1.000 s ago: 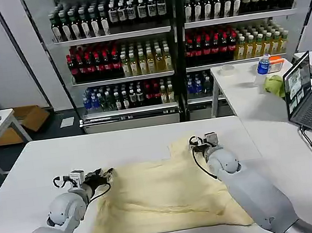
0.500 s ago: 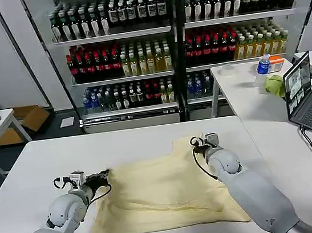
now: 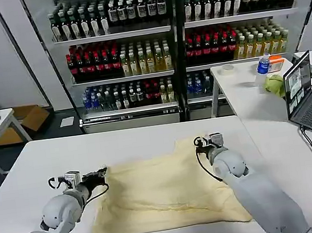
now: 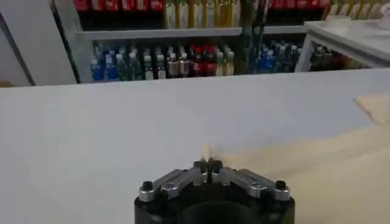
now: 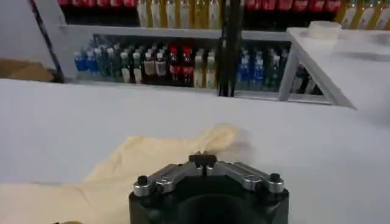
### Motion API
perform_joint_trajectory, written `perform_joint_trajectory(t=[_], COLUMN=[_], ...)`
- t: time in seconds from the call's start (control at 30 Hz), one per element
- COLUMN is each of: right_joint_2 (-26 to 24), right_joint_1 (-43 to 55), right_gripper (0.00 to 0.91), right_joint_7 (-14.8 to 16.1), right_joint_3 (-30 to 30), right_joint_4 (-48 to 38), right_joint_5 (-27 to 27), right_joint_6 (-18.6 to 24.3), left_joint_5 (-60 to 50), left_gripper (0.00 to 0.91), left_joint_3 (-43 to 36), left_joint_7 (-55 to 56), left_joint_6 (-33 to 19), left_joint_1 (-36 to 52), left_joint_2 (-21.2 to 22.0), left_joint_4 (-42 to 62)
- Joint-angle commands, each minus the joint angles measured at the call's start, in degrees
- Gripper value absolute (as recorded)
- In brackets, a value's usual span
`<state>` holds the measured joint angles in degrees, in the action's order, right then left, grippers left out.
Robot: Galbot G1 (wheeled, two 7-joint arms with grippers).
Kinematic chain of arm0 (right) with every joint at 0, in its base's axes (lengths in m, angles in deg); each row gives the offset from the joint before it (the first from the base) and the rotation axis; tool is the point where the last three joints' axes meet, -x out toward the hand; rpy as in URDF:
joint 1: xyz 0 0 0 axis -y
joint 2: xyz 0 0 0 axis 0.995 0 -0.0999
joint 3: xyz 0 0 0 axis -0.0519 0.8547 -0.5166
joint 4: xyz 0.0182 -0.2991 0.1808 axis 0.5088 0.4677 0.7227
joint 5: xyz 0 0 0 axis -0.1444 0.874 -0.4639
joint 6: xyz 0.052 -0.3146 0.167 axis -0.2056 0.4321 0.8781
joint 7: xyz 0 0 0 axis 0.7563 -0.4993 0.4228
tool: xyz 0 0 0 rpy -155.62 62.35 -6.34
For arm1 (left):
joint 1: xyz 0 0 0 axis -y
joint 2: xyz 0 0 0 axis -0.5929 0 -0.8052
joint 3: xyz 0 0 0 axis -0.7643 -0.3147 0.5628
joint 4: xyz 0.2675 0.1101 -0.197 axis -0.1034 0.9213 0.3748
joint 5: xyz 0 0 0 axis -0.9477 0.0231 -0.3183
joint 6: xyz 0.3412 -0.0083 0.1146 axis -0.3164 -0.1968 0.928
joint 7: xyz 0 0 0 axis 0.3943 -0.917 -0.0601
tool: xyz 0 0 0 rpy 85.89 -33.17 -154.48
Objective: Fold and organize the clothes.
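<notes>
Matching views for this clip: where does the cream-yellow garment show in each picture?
Head view: garment spread on the white table, between both claws.
Left wrist view: garment beyond the left claw.
Right wrist view: garment beyond the right claw.
Shared landmark: bottle shelves.

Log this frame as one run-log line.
stage: fold in progress | left claw: shut on garment left edge | right claw: shut on garment far right corner | garment: raised at both claws, rest on table

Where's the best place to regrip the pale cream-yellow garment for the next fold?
Probably the two far corners of the pale cream-yellow garment, coming from above. Apart from those raised corners it lies flat, so only edges offer a pinch. The left gripper and right gripper sit shut there.
</notes>
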<state>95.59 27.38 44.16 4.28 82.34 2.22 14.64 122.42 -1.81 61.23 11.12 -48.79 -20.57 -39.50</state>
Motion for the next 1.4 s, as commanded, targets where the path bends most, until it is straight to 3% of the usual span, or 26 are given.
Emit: perform_joint_trajectory(t=[0.03, 0.4, 0.7, 1.03, 1.4], right_joint_2=[-3.1, -8.4, -9.4, -8.2, -4.3], right_joint_1=[-5.0, -16.4, -27.6, -39.2, -47.7], right_gripper=[0.0, 0.0, 0.0, 0.0, 0.0], right_joint_7=[-0.1, 0.6, 2.2, 4.3, 4.8], right_joint_3=[-3.0, -10.1, -15.6, -21.9, -25.2], right_joint_4=[11.0, 23.1, 30.4, 36.6, 37.6], right_joint_5=[0.1, 0.8, 2.6, 7.1, 10.4], right_joint_6=[0.1, 0.1, 0.1, 0.1, 0.1], left_joint_5=[0.3, 1.1, 0.8, -1.8, -3.8], left_gripper=[0.01, 0.01, 0.01, 0.01, 0.01], left_joint_3=[1.5, 6.6, 9.4, 11.8, 12.8], left_joint_7=[0.0, -0.8, -2.1, -3.8, -4.7], left_joint_6=[0.0, 0.0, 0.0, 0.0, -0.1], left_joint_1=[-1.7, -8.1, -12.9, -20.2, -24.1], left_joint_2=[-0.4, -1.9, -3.0, -3.3, -3.5], left_joint_4=[-3.6, -9.1, -13.2, -18.2, -18.7])
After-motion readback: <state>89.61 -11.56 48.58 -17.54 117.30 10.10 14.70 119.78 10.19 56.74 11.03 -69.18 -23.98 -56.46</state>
